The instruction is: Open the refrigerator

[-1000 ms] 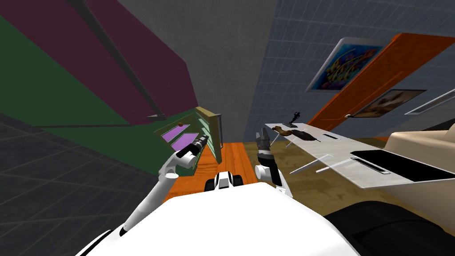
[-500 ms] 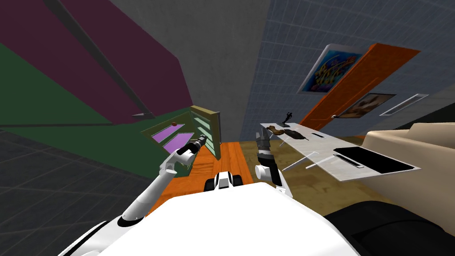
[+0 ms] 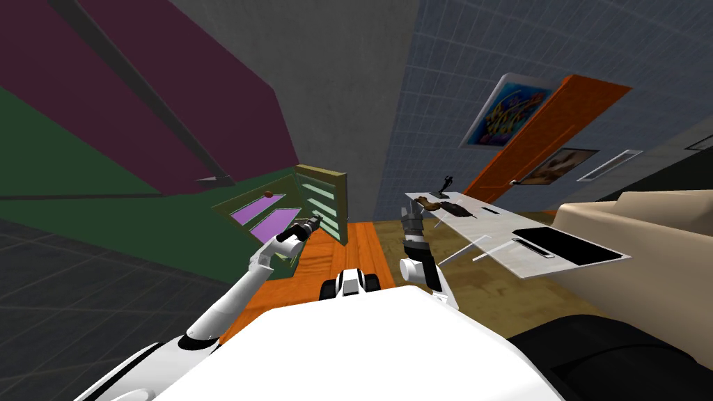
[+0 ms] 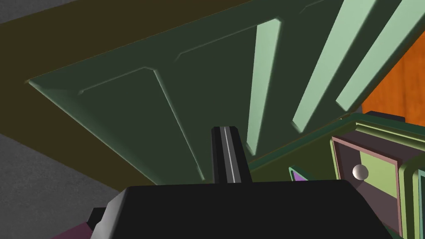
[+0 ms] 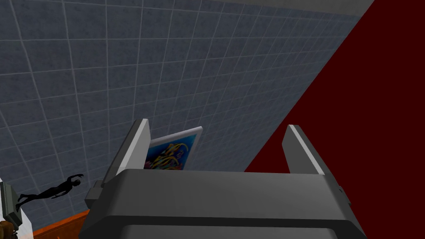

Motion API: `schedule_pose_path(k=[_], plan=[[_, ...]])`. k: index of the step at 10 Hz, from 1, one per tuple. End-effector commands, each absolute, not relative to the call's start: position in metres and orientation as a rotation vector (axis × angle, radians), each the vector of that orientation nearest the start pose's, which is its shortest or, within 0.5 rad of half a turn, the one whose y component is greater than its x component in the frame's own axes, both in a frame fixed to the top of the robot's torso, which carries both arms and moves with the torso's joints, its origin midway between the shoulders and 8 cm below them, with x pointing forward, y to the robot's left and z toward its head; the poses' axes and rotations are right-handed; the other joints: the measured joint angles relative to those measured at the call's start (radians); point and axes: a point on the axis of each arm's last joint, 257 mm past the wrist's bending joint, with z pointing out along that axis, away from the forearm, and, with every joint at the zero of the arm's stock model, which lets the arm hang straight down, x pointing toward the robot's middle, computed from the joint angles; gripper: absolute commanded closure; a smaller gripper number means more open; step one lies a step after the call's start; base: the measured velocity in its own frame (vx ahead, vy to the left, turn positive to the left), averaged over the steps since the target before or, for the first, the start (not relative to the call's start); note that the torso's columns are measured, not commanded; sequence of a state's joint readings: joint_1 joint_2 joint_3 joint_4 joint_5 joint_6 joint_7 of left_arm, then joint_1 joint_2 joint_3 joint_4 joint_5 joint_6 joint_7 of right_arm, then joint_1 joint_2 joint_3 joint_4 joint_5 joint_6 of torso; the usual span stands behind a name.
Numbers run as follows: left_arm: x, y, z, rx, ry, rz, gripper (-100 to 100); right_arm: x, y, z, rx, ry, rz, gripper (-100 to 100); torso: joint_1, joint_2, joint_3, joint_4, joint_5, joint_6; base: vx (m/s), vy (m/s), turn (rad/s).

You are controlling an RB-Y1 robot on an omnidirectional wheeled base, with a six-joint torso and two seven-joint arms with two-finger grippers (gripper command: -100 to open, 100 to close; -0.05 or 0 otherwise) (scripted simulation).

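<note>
The refrigerator door (image 3: 322,203) stands swung wide, so opening looks nearly done; my left end effector (image 4: 224,135), pressed together, is near the door, my right end effector (image 5: 216,126) spread.

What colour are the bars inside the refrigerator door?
The bars are pale green; clearest in the left wrist view.

Left arm (image 3: 233,303) is stretched way out, far and to the left, left gripper (image 3: 316,221) with both fingers (image 4: 224,154) pressed flat together. Right arm (image 3: 420,268) is tucked in near, right gripper (image 3: 411,210) pointing up, fingers (image 5: 133,145) spread wide.
</note>
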State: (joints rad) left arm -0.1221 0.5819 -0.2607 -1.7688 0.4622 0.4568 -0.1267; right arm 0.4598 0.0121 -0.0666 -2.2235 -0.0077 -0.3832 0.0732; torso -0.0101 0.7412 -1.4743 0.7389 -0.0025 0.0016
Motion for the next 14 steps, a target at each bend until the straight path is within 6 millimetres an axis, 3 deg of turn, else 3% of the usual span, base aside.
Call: schedule_pose_path(k=[1,2,5,6,7,8,10,12,13,14], plan=[[0.561,0.244,-0.216,-0.972,1.77,-1.049,100,0.371,-0.308,-0.01,0.747,0.703,1.155,0,-0.001,-0.001,0.0,0.0,-0.001,-0.002,-0.008,-0.236,0.038],[0.561,0.26,-0.233,-1.032,1.782,-1.028,100,0.371,-0.308,-0.01,0.747,0.702,1.155,0,0.003,-0.004,-0.002,-0.001,0.0,-0.002,-0.003,-0.173,0.026],[0.56,0.277,-0.254,-1.09,1.793,-0.993,100,0.371,-0.308,-0.01,0.747,0.703,1.154,0,0.019,-0.004,-0.002,-0.001,0.006,-0.002,-0.003,-0.011,-0.004],[0.575,0.285,-0.233,-1.033,1.772,-0.998,100,0.371,-0.308,-0.01,0.747,0.703,1.154,0,0.016,-0.004,-0.002,-0.001,0.004,-0.002,-0.029,-0.188,-0.23],[0.583,0.305,-0.227,-1.047,1.745,-0.987,100,0.371,-0.308,-0.01,0.747,0.703,1.155,0,-0.001,-0.002,-0.001,-0.001,0.0,0.0,-0.017,-0.326,-0.138],[0.579,0.295,-0.216,-1.045,1.767,-1.003,-100,0.371,-0.308,-0.01,0.748,0.702,1.155,0,-0.006,-0.003,-0.001,0.0,-0.003,-0.001,0.012,-0.156,0.097],[0.579,0.293,-0.202,-1.039,1.773,-1.017,-100,0.371,-0.308,-0.01,0.747,0.703,1.154,0,0.023,-0.004,-0.002,-0.001,0.006,-0.002,0.018,0.031,0.066],[0.579,0.29,-0.188,-1.032,1.782,-1.031,-100,0.371,-0.308,-0.01,0.747,0.703,1.154,0,0.015,-0.004,-0.002,-0.001,0.004,-0.002,0.025,0.029,0.067],[0.58,0.29,-0.191,-1.032,1.776,-1.026,-100,0.371,-0.308,-0.01,0.747,0.703,1.154,0,0.009,-0.004,-0.002,-0.001,0.002,-0.002,0.014,0.007,0.019],[0.58,0.29,-0.191,-1.034,1.778,-1.026,0,0.371,-0.308,-0.01,0.747,0.703,1.154,0,0.007,-0.003,-0.001,-0.001,0.002,-0.001,0.0,0.0,0.0]])
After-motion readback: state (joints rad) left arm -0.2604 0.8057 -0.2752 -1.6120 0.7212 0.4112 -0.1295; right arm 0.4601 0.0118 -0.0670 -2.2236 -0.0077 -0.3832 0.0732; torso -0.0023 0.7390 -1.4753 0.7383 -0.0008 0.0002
